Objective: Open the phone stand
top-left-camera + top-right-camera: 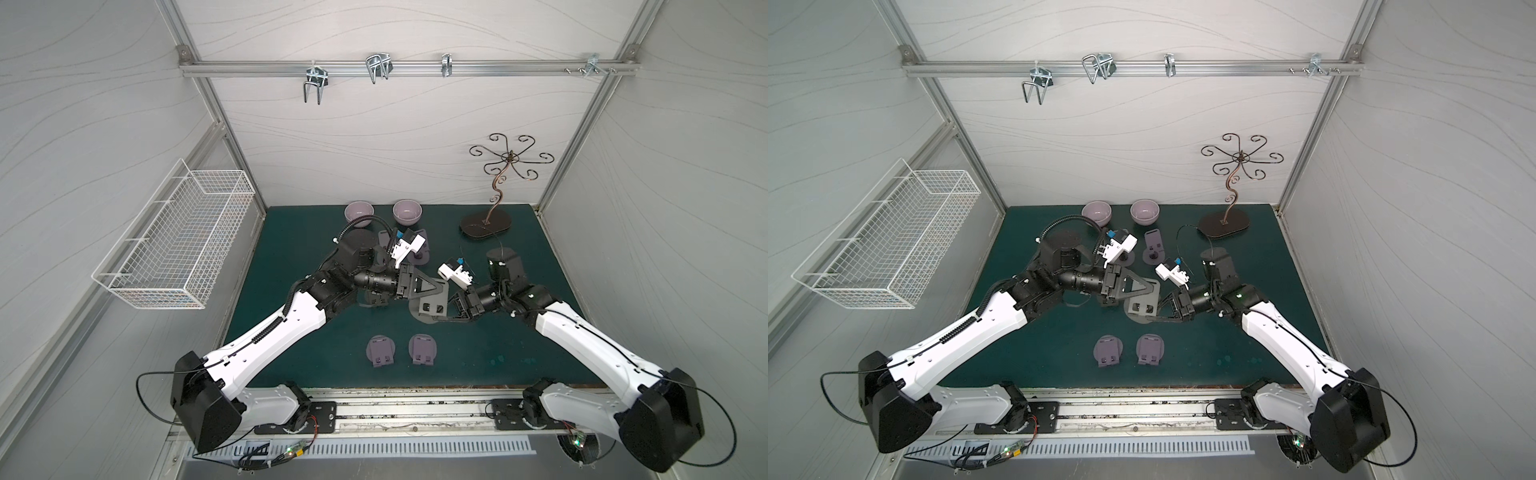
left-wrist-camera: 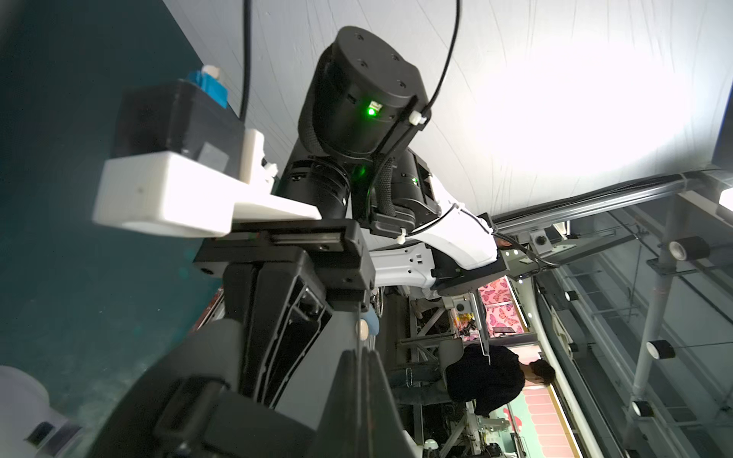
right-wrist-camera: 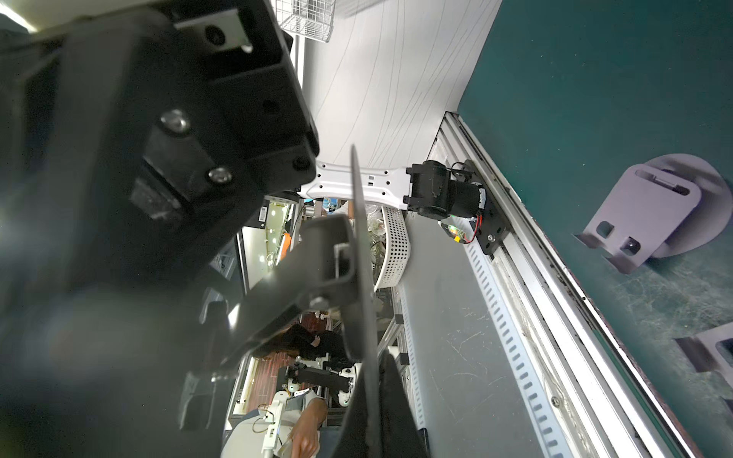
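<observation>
A grey phone stand (image 1: 432,306) (image 1: 1142,306) is held just above the middle of the green mat, between both arms. My left gripper (image 1: 441,286) (image 1: 1156,286) comes in from the left and is shut on the stand's hinged upper plate. In the left wrist view that plate (image 2: 313,380) runs edge-on between the left gripper's (image 2: 361,400) closed fingers. My right gripper (image 1: 436,319) (image 1: 1148,319) reaches in from the right, shut on the stand's round base. The right wrist view shows that thin base disc (image 3: 363,277) pinched in the right gripper (image 3: 375,416).
Two folded lilac stands (image 1: 380,350) (image 1: 424,350) lie near the mat's front; one also shows in the right wrist view (image 3: 650,210). More stands (image 1: 419,249) sit behind the left wrist. Two lilac bowls (image 1: 358,213) (image 1: 407,211), a metal jewellery tree (image 1: 485,226) and a wall basket (image 1: 174,237) are nearby.
</observation>
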`<control>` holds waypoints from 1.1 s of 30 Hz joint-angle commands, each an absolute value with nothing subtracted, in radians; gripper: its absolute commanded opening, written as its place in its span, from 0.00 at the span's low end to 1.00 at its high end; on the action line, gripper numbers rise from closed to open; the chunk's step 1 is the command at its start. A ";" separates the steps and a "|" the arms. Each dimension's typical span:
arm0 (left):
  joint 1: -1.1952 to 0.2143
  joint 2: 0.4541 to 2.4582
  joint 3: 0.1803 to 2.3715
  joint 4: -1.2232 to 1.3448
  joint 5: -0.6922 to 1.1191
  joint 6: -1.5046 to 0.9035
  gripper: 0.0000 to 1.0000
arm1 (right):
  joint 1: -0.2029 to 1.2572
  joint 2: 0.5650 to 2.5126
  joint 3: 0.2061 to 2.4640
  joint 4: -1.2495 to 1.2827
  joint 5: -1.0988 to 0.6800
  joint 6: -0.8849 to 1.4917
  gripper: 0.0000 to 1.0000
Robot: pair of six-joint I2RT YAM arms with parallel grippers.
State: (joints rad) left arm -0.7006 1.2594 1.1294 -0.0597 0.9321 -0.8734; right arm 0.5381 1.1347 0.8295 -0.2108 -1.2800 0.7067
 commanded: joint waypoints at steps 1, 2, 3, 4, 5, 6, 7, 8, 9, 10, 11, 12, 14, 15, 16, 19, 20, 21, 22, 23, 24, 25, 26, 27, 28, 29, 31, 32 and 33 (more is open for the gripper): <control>-0.696 1.243 1.136 -0.018 0.924 -0.836 0.00 | 0.541 1.138 0.848 -0.221 -1.302 0.718 0.00; -0.696 1.237 1.135 -0.003 0.919 -0.835 0.00 | 0.540 1.140 0.842 -0.219 -1.305 0.724 0.00; -0.695 1.231 1.135 0.014 0.914 -0.836 0.00 | 0.541 1.142 0.832 -0.212 -1.309 0.734 0.00; -0.695 1.225 1.140 0.039 0.909 -0.836 0.00 | 0.541 1.145 0.817 -0.194 -1.315 0.751 0.00; -0.695 1.222 1.144 0.059 0.907 -0.839 0.00 | 0.540 1.148 0.803 -0.176 -1.319 0.771 0.00; -0.693 1.220 1.150 0.080 0.898 -0.841 0.00 | 0.541 1.151 0.786 -0.155 -1.322 0.796 0.00; -0.690 1.214 1.156 0.096 0.883 -0.836 0.00 | 0.541 1.155 0.771 -0.138 -1.322 0.814 0.00; -0.689 1.207 1.164 0.112 0.877 -0.828 0.00 | 0.541 1.156 0.757 -0.122 -1.322 0.831 0.00; -0.686 1.199 1.178 0.116 0.864 -0.806 0.00 | 0.541 1.159 0.743 -0.110 -1.321 0.847 0.00; -0.684 1.190 1.197 0.099 0.842 -0.767 0.00 | 0.540 1.162 0.730 -0.102 -1.321 0.857 0.00; -0.681 1.183 1.216 0.077 0.819 -0.726 0.00 | 0.541 1.164 0.717 -0.091 -1.318 0.870 0.00; -0.676 1.178 1.246 0.053 0.798 -0.681 0.00 | 0.541 1.164 0.701 -0.077 -1.316 0.882 0.00; -0.664 1.172 1.279 0.046 0.761 -0.621 0.00 | 0.541 1.171 0.682 -0.058 -1.316 0.901 0.00; -0.657 1.170 1.286 0.056 0.744 -0.592 0.00 | 0.541 1.173 0.676 -0.055 -1.316 0.905 0.00; -0.653 1.170 1.299 0.054 0.727 -0.556 0.00 | 0.541 1.174 0.675 -0.055 -1.316 0.907 0.00; -0.649 1.178 1.336 0.030 0.683 -0.444 0.00 | 0.542 1.172 0.675 -0.056 -1.318 0.915 0.00; -0.649 1.184 1.343 0.030 0.677 -0.418 0.00 | 0.543 1.172 0.675 -0.055 -1.320 0.918 0.00; -0.649 1.191 1.350 0.031 0.676 -0.392 0.00 | 0.543 1.170 0.676 -0.056 -1.322 0.922 0.00; -0.648 1.196 1.352 0.037 0.670 -0.368 0.00 | 0.543 1.170 0.676 -0.055 -1.324 0.925 0.00; -0.649 1.198 1.349 0.045 0.664 -0.355 0.00 | 0.543 1.165 0.677 -0.055 -1.325 0.929 0.00; -0.648 1.200 1.346 0.049 0.650 -0.327 0.00 | 0.542 1.162 0.678 -0.055 -1.326 0.932 0.00; -0.649 1.201 1.341 0.059 0.634 -0.307 0.00 | 0.542 1.158 0.680 -0.055 -1.328 0.934 0.00; -0.649 1.201 1.336 0.063 0.626 -0.289 0.00 | 0.541 1.157 0.682 -0.055 -1.330 0.937 0.00; -0.649 1.202 1.338 0.064 0.623 -0.267 0.00 | 0.541 1.154 0.682 -0.056 -1.331 0.939 0.00; -0.648 1.203 1.339 0.067 0.618 -0.244 0.00 | 0.540 1.153 0.685 -0.057 -1.332 0.941 0.00; -0.649 1.205 1.339 0.069 0.615 -0.227 0.00 | 0.542 1.151 0.686 -0.057 -1.333 0.942 0.00; -0.649 1.210 1.348 0.063 0.613 -0.183 0.00 | 0.541 1.150 0.689 -0.061 -1.336 0.942 0.00; -0.649 1.213 1.352 0.058 0.609 -0.165 0.00 | 0.540 1.151 0.691 -0.062 -1.336 0.940 0.00; -0.649 1.221 1.360 0.043 0.603 -0.142 0.00 | 0.541 1.151 0.692 -0.062 -1.336 0.940 0.00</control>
State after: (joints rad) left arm -0.6994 1.2465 1.2217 -0.1890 0.7883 -0.3275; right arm 0.5304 1.1564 0.7303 0.0967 -1.2675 0.9215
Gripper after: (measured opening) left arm 0.045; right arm 0.046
